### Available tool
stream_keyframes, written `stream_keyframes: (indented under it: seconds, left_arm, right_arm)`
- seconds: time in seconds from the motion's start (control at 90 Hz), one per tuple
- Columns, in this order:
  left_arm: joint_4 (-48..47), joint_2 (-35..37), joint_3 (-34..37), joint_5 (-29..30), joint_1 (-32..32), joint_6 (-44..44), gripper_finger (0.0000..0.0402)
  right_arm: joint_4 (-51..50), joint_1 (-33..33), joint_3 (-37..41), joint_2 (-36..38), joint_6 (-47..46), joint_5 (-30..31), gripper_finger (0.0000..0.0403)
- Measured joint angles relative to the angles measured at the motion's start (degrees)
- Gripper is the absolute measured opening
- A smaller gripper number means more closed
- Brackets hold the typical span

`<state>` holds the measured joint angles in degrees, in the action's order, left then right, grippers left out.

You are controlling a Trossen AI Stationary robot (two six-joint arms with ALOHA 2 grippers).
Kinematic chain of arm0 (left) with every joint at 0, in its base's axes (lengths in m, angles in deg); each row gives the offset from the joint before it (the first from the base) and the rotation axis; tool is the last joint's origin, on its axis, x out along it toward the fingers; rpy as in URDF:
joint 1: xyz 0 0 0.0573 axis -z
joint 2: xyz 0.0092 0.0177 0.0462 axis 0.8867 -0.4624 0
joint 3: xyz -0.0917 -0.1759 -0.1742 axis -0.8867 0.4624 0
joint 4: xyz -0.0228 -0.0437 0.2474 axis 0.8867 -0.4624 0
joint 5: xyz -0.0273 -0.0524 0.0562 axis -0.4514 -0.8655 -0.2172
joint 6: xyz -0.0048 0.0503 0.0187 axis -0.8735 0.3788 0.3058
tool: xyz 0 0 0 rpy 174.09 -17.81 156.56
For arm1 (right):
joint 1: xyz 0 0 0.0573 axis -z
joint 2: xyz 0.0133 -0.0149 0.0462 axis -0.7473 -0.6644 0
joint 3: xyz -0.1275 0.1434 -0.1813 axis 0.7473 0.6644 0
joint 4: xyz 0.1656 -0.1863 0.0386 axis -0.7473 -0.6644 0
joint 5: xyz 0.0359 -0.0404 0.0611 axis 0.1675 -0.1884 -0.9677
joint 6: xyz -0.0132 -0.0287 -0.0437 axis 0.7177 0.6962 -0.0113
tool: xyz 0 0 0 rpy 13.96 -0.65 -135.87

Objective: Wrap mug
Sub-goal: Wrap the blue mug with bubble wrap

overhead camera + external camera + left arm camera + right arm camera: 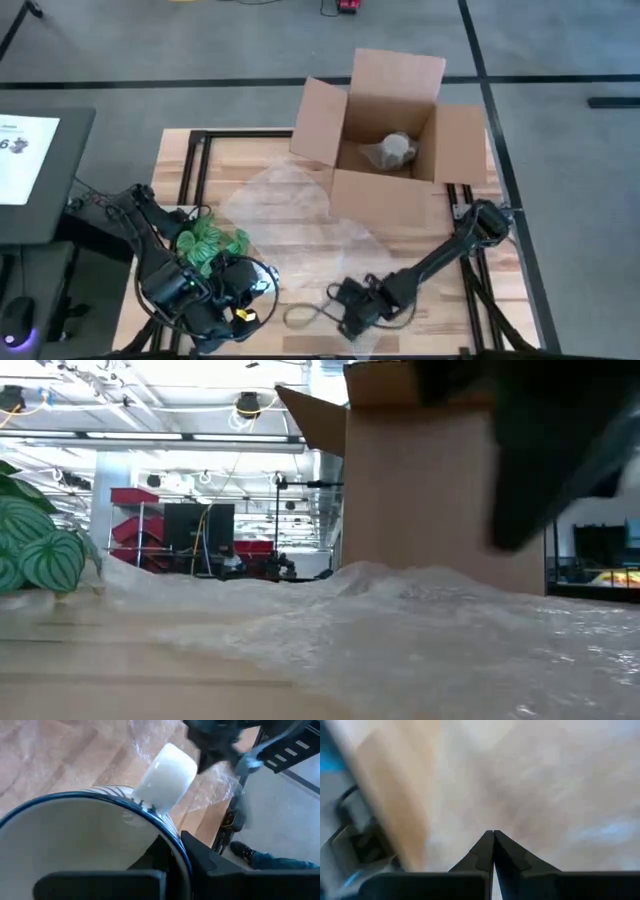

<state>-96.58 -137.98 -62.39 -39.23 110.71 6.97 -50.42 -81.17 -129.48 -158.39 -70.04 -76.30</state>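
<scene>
While the mug [397,148] is held in my left gripper, well apart from my right fingers [490,845], I'm holding them pinched shut and empty, low over the bubble wrap [290,215], likely to grab its edge. My left arm [190,290] is holding it beside the green bundle [210,245].

A grey floor [200,50] crossed by dark lines is seen around the wooden worktop [250,160]; red shelving [140,525] is lit by ceiling lamps [248,404].
</scene>
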Motion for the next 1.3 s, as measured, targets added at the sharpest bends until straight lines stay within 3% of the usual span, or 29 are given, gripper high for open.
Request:
stream_keyframes:
  seconds: [0.189, 0.3, 0.444, 0.544, 0.7, 0.889, 1.022, 1.3]
  left_arm:
    - [-0.3, 0.0, 0.0, -0.2, -0.1, -0.8, 0.0008]
    - [-0.2, 0.0, 0.0, -0.4, -0.1, -1.5, 0.0008]
    - [0.1, 0.0, 0.0, -0.3, -0.1, -1.9, 0.0009]
    - [0.2, 0.0, 0.0, 0.1, -0.1, -1.9, 0.0009]
    - [0.5, 0.0, 0.0, 3.1, -0.5, -2.1, 0.0009]
    - [2.6, 0.1, 3.6, 4.5, -2.6, -3.8, 0.0008]
    - [7.8, 0.1, 9.9, 0.7, -6.0, -2.3, 0.0005]
    - [28.4, 0.0, 22.8, -10.4, -18.5, 12.7, 0.0003]
  right_arm:
    - [2.8, 4.3, 0.0, -3.9, 0.3, -1.5, 0.0000]
    - [10.4, 5.1, -0.4, -7.1, 0.0, -4.6, 0.0000]
    - [13.4, 5.2, -5.5, -11.3, -0.2, -7.8, 0.0000]
    - [12.7, 5.1, -10.4, -13.0, 5.1, -8.6, 0.0000]
    - [1.2, 4.5, -16.6, -10.6, 11.8, -6.4, 0.0000]
    - [-17.4, 2.4, -17.4, -2.2, 12.3, -0.4, 0.0000]
    - [-27.5, -4.5, -17.2, 3.4, 10.2, 3.3, 0.0000]
    - [-33.5, -17.6, -13.0, 9.0, -5.5, 5.5, 0.0000]
